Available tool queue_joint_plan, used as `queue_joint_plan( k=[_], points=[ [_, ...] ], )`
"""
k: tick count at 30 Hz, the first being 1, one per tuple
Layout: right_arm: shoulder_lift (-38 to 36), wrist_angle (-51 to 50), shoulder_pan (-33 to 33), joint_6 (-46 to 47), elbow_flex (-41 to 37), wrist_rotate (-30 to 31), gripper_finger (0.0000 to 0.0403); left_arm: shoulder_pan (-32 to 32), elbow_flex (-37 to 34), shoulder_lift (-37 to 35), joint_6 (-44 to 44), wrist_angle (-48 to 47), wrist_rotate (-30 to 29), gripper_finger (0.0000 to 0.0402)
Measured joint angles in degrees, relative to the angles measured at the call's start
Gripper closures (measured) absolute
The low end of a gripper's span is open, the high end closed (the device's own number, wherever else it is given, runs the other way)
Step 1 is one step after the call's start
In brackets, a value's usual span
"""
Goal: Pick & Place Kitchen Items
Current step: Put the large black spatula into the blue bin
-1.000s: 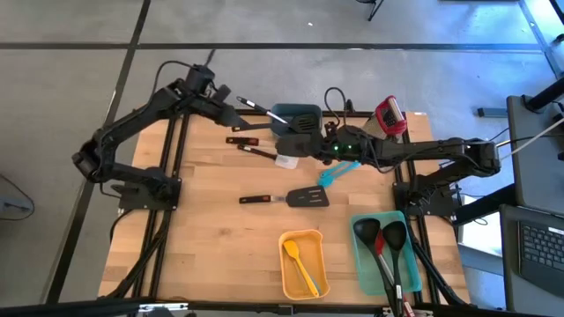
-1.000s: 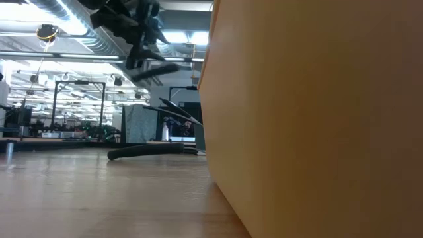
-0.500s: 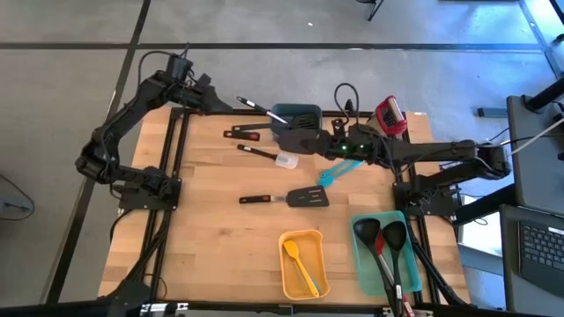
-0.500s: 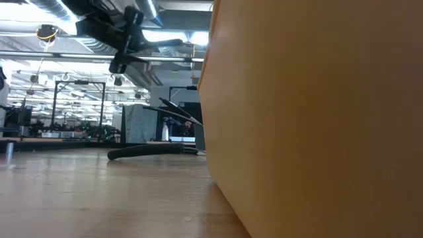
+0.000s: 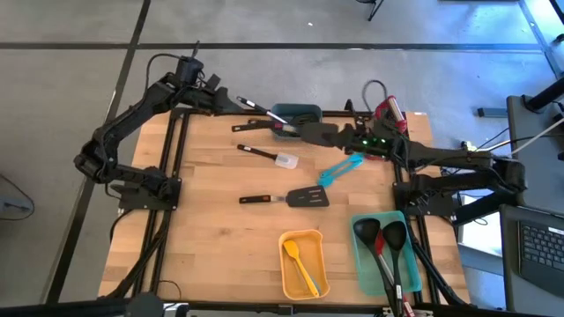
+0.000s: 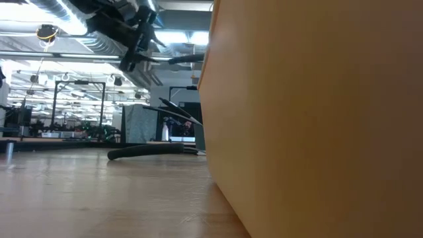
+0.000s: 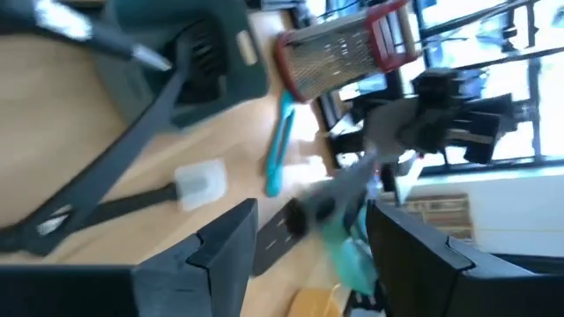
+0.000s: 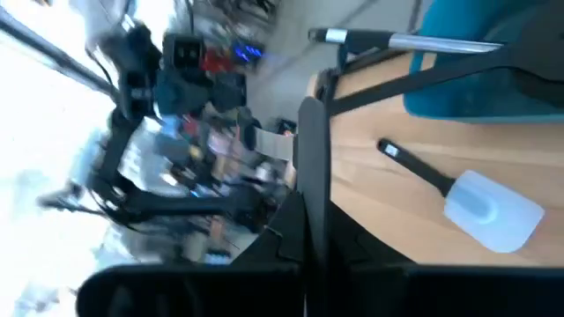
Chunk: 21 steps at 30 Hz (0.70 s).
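Note:
My left gripper point(image 5: 220, 101) hangs open over the table's far left corner with nothing between its fingers point(image 7: 308, 264). My right gripper point(image 5: 306, 132) is shut and hovers just in front of the teal bin point(image 5: 295, 113), holding a black spatula by its head. A black turner point(image 5: 260, 126) has its head in the bin, and its handle slants out toward the left. A silver-handled utensil point(image 5: 251, 104) also sticks out of the bin. On the table lie a white spatula point(image 5: 282, 159), teal tongs point(image 5: 339, 169) and a black slotted turner point(image 5: 286, 197).
A yellow bin point(image 5: 304, 262) with a yellow spatula stands at the near edge. A teal tray point(image 5: 363, 255) beside it holds black and red ladles. A red grater point(image 5: 390, 114) stands at the far right corner. Bare wood shows on the table's left half.
My right gripper has drawn back toward the table's right edge, away from the bin, and stayed shut. The black spatula's handle end has swung toward the far edge while its head stayed in my right gripper. My left gripper has pulled back toward the far left corner.

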Motion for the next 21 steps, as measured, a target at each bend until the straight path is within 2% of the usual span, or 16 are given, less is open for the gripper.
queue_joint_plan(
  k=[3,6,14,21],
  points=[
    [-3.15,10.81,-0.7,3.77,-6.47,1.71,0.0402,-0.98,-0.02,0.22,-4.04,5.83,0.22,0.0196],
    [-4.35,17.95,-0.7,5.07,-9.51,3.08,0.0402,-2.37,-0.02,1.34,-9.54,12.32,1.0,0.0196],
    [-4.72,18.22,-0.7,4.93,-9.44,3.75,0.0402,-8.53,-0.04,6.24,-21.89,30.25,1.82,0.0197],
    [-5.97,18.48,-0.7,4.58,-9.39,3.85,0.0402,-10.11,-0.06,7.77,-27.83,39.76,1.86,0.0197]
  ],
)
